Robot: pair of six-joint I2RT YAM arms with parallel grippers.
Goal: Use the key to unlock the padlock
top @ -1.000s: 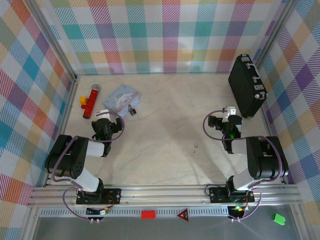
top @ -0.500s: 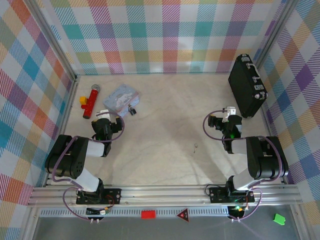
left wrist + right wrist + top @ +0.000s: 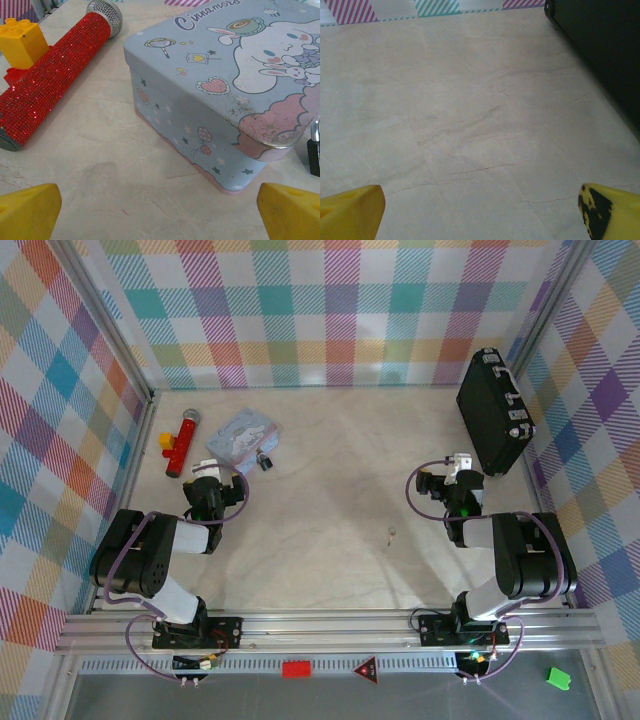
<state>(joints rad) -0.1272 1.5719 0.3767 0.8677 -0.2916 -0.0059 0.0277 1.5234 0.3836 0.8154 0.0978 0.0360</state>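
Stillness is the only news from above: compared with a second ago, both arms sit folded just as they were, so I'd judge the unlocking hasn't begun. The padlock (image 3: pixel 265 461) lies just off the 5 o'clock corner of the pale blue tin (image 3: pixel 243 433), near the left gripper (image 3: pixel 206 470). The key (image 3: pixel 391 534) lies alone mid-table, at about 8 o'clock from the right gripper (image 3: pixel 458 466) and well apart from it.

From the left wrist, the left gripper (image 3: pixel 160 215) is spread wide, its yellow tips at the two bottom corners, holding and touching nothing. The tin (image 3: pixel 225 75) sits ahead and the padlock (image 3: pixel 315 157) peeks in at 3 o'clock, close by the tin's corner. A red glitter microphone (image 3: pixel 55 80) lies at 10 o'clock.

From the right wrist, the right gripper (image 3: pixel 480 215) is equally wide and empty over the bare table (image 3: pixel 470 100), with the black case (image 3: pixel 600 50) at 1 o'clock. It faces away from the key, so it likely has to swing round.
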